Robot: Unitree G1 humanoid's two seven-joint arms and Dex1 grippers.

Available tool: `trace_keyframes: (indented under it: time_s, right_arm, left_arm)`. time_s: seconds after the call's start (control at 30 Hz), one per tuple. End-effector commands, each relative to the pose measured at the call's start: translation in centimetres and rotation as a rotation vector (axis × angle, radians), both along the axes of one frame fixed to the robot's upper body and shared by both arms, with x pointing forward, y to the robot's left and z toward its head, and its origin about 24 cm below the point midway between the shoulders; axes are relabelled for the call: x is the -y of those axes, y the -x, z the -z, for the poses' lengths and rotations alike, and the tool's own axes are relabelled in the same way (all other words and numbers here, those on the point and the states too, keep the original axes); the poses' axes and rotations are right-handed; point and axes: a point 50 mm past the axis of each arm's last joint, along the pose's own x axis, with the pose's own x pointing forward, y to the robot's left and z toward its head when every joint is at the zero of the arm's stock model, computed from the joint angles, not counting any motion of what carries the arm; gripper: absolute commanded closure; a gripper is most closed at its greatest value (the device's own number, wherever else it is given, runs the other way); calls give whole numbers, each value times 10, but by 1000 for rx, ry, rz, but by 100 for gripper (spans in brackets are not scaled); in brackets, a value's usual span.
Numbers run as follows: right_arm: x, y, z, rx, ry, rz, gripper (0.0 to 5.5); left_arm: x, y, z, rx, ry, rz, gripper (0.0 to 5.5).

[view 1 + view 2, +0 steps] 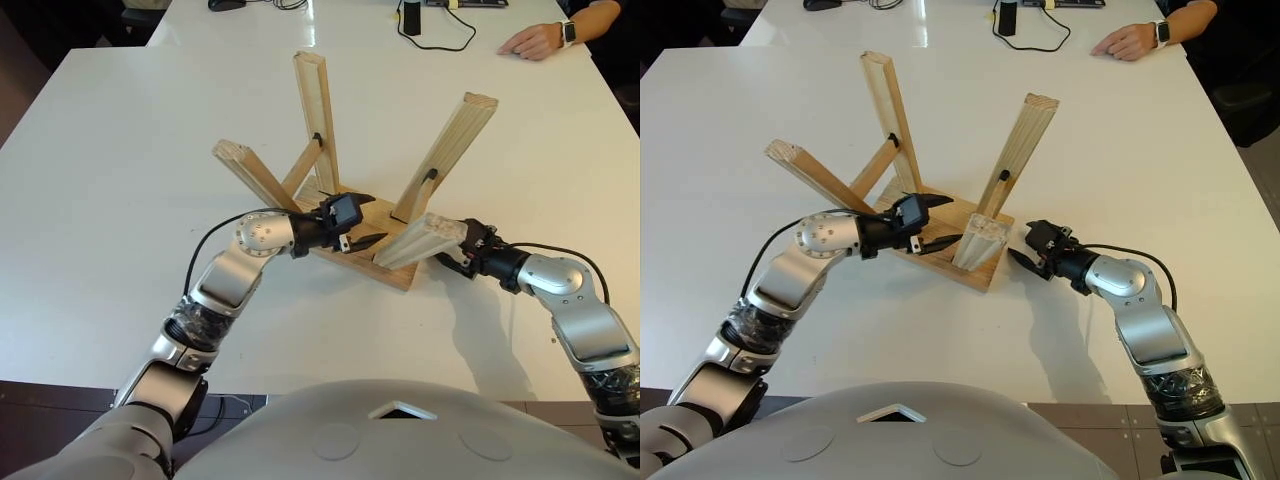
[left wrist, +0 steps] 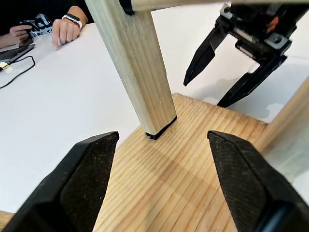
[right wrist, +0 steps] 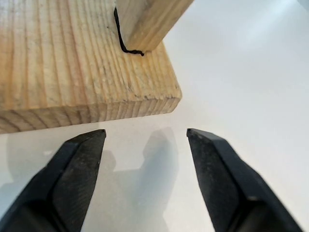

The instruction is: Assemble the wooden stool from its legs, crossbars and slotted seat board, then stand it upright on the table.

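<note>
Left gripper (image 2: 161,137), jaws released, is hovering over the pale slotted wooden seat board (image 2: 183,183); right wrist view is showing right gripper (image 3: 145,133) released, clear of its corner.

A glossy white table (image 1: 120,150) catches bright light, with dark floor (image 1: 15,60) beyond its left edge and a looped black cable (image 1: 440,47) and a dark mouse (image 1: 227,4) lying at its far edge.
</note>
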Motion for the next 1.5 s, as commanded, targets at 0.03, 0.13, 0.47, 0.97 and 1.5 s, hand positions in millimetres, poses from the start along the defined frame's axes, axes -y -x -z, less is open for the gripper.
trace_keyframes:
  time_s: [0.03, 0.13, 0.47, 0.97, 1.5]
  right_arm:
    - [3, 4, 5, -10, 4, 34, 238]
    - [-1, 9, 7, -11, -6, 45, 238]
    - [9, 37, 10, -35, 2, 110, 238]
    - [-8, 63, 20, -87, -14, 104, 238]
    - [-26, 61, -30, -76, -260, -5, 238]
  left_arm:
    - [-25, 19, -18, -78, 29, 70, 208]
    - [-44, 28, -23, -197, 64, 124, 208]
    - [-157, 15, 9, -246, -206, -83, 208]
    - [-153, 3, 75, -16, -238, -297, 208]
    - [-107, 49, 37, -168, 33, -156, 208]
